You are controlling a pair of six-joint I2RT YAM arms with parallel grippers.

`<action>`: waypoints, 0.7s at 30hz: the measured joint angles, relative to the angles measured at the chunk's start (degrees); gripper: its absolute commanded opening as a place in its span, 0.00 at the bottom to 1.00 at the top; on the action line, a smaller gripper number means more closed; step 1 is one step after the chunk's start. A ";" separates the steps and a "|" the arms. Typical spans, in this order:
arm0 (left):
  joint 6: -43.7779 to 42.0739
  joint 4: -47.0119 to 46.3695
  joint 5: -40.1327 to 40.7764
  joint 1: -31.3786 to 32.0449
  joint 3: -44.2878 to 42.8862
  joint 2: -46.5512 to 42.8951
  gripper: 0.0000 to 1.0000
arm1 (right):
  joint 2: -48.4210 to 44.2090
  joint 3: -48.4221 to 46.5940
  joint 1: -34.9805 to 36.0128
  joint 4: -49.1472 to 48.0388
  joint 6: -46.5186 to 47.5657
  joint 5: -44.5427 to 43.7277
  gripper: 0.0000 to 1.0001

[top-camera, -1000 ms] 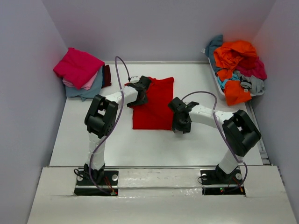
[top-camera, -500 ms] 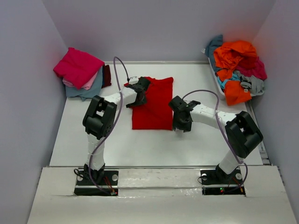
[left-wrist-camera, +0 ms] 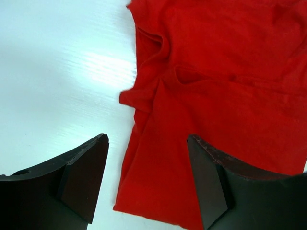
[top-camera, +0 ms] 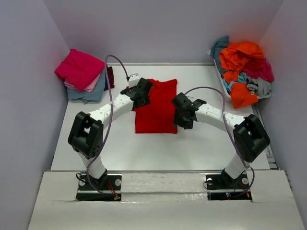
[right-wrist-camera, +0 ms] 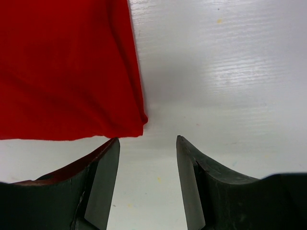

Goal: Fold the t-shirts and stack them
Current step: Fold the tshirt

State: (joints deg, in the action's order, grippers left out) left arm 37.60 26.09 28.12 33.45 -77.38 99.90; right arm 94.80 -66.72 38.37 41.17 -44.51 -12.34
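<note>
Two open, empty grippers flank the soft, limp red t-shirt [top-camera: 160, 108] lying flat on the table [top-camera: 201, 143]: left gripper [left-wrist-camera: 147, 141] over its left edge, perhaps a tucked sleeve, right gripper [right-wrist-camera: 147, 140] by its near right corner, both good to pinch

The top camera overlooks the table [top-camera: 96, 143] from above and behind, while both wrist cameras look closely down on opposite edges of the red t-shirt [top-camera: 158, 110].

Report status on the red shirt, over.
Left gripper open, empty, above left edge of red t-shirt. Right gripper open, empty, by its near-right corner. Nothing blocking.
</note>
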 measured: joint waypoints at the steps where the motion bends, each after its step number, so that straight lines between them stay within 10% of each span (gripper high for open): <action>1: 0.52 -0.17 -0.15 0.59 1.20 -0.52 0.78 | 0.61 0.00 0.02 -0.39 0.13 0.17 0.57; 21: 5.84 -5.64 -6.01 3.06 20.09 -3.87 0.82 | 7.82 -1.51 0.24 -6.32 1.20 3.45 0.58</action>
State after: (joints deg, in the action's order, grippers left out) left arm 43.44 20.45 22.11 36.51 -57.30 96.03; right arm 102.63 -68.23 38.61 34.85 -43.31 -8.88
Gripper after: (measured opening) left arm 0.815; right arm 0.582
